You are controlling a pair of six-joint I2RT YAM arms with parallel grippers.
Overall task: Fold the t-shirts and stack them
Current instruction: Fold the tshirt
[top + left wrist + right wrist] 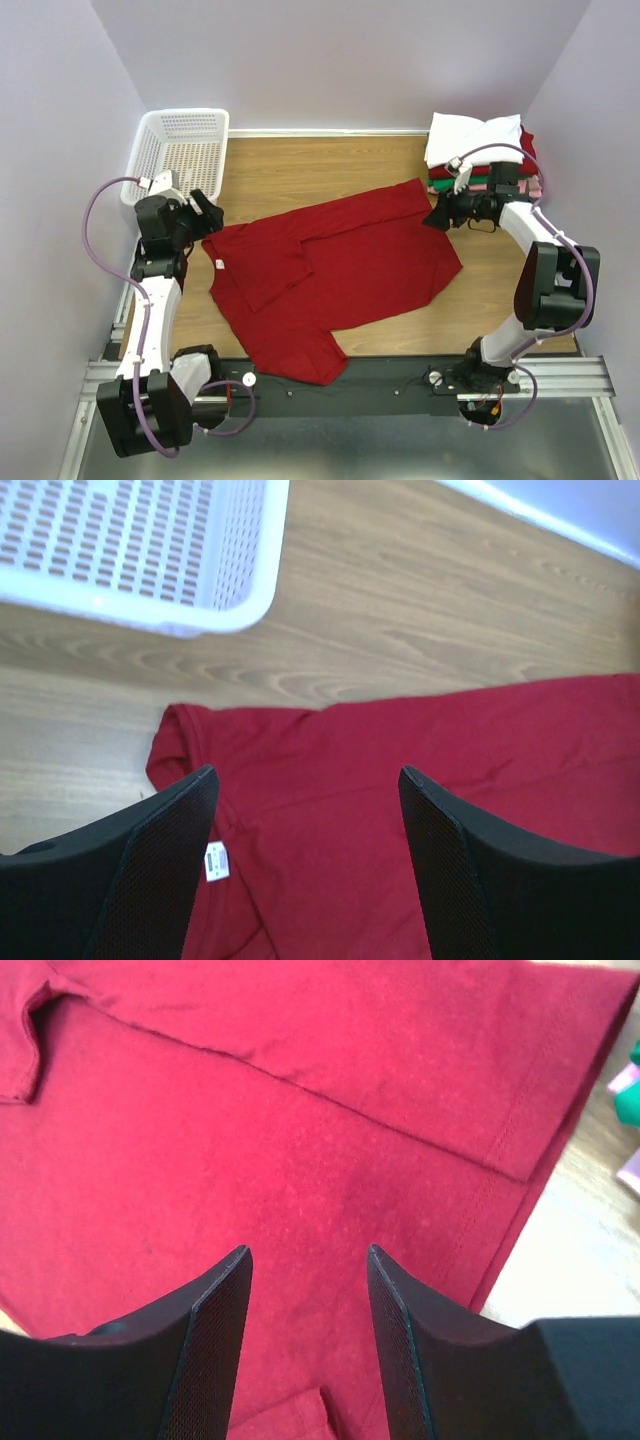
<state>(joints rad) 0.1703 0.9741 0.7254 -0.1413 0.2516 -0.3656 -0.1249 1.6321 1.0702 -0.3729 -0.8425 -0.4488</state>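
Left gripper (305, 780): jaws apart, a wide gap between the two black fingers (160, 860), nothing held. It hangs over the collar end of the red shirt (320, 270); between and below the fingers lies red cloth, with a small white label (217, 861) just inside the left finger. Whether the tips touch the cloth cannot be told. Ahead of the gripper is bare wood table (300, 170), and beyond that the white basket (130, 550).

Right gripper (308, 1250): jaws apart, a narrower gap than the left, nothing between the fingers (215, 1340). It sits over the hem corner of the red shirt, where a folded layer shows a seam and edge running diagonally ahead of the tips. Contact with the cloth cannot be told.

Left arm (150, 300): rises from its base along the table's left edge, wrist bent inward toward the shirt.

Right arm (550, 270): elbow raised at the right edge, forearm reaching back and inward, wrist pointing left at the shirt.

The red shirt lies spread on the table between both grippers, partly folded. The folded stack (480, 150), white on top, sits just behind the right gripper.
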